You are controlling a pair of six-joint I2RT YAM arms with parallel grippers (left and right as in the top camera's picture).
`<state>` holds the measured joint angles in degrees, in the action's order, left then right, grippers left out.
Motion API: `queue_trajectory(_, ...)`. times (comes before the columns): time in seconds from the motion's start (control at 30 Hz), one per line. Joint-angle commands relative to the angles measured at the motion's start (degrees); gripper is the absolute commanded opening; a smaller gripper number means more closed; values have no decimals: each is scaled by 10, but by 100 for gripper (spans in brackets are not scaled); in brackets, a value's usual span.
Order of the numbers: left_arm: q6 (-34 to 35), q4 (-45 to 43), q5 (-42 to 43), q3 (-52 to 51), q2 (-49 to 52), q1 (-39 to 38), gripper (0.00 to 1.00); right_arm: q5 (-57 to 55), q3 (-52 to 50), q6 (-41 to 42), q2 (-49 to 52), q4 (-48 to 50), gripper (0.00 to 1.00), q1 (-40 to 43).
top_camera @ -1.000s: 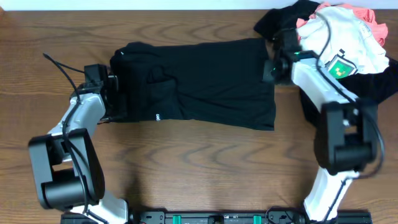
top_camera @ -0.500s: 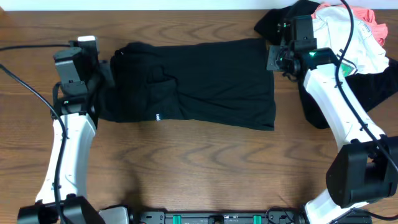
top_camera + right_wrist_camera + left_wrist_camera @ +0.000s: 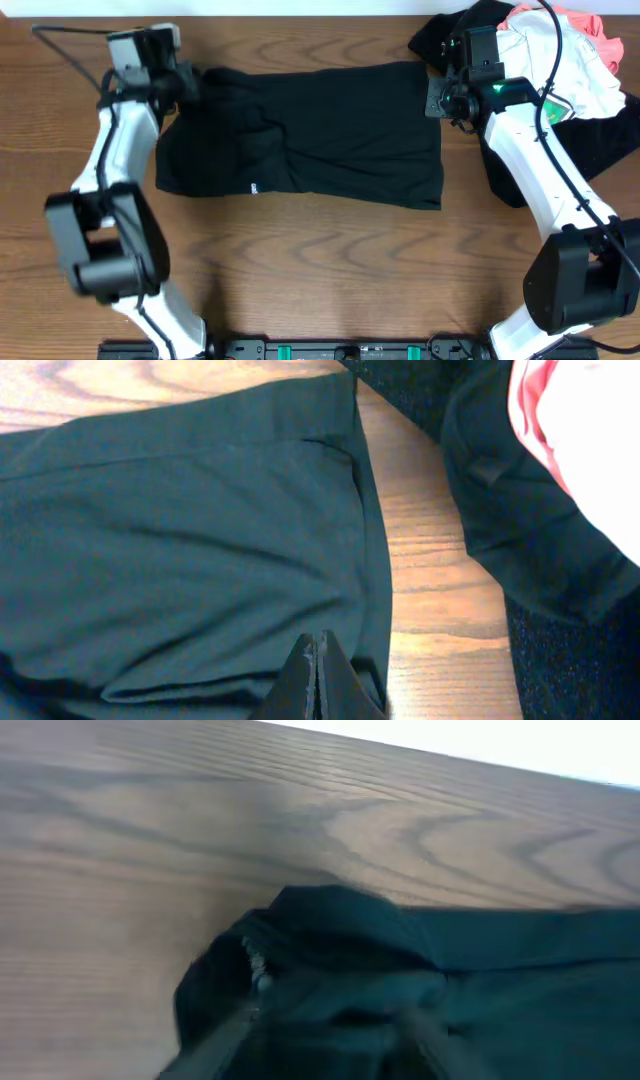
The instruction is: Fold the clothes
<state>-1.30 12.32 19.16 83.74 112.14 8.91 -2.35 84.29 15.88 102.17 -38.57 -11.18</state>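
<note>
A black garment (image 3: 320, 130) lies spread flat across the middle of the wooden table. My left gripper (image 3: 188, 85) is at its far left corner. In the blurred left wrist view the fingers (image 3: 330, 1050) look spread apart, with the dark cloth (image 3: 480, 960) lying between them. My right gripper (image 3: 435, 102) hovers at the garment's right edge, near the far corner. In the right wrist view its fingers (image 3: 318, 640) are pressed together above the cloth (image 3: 180, 530), with nothing seen between them.
A pile of clothes (image 3: 560, 60), white, pink and black, sits at the far right corner. Its black cloth (image 3: 520, 530) lies close to the right of the spread garment. Bare wood (image 3: 300, 270) runs along the near side.
My left arm swung from the garment's left edge up to its far left corner. The garment's near left part now lies farther left. My right gripper shifted slightly toward the far edge.
</note>
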Motion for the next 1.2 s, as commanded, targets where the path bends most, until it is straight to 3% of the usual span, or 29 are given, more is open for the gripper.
queue_trajectory(0.0, 5, 5, 8, 37, 38, -5, 63, -2, 2, -7, -3, -7, 1, -9)
queue_trajectory(0.13, 3, 3, 7, 39, 63, -5, 73, -2, 2, -7, -3, -11, 1, -9)
queue_trajectory(0.67, -16, 7, 8, 39, 97, -6, 74, -2, 2, -6, -3, -11, 1, -9)
queue_trajectory(1.17, -21, -43, 8, 39, 123, -26, 72, -2, 2, -5, -3, -11, 1, -9)
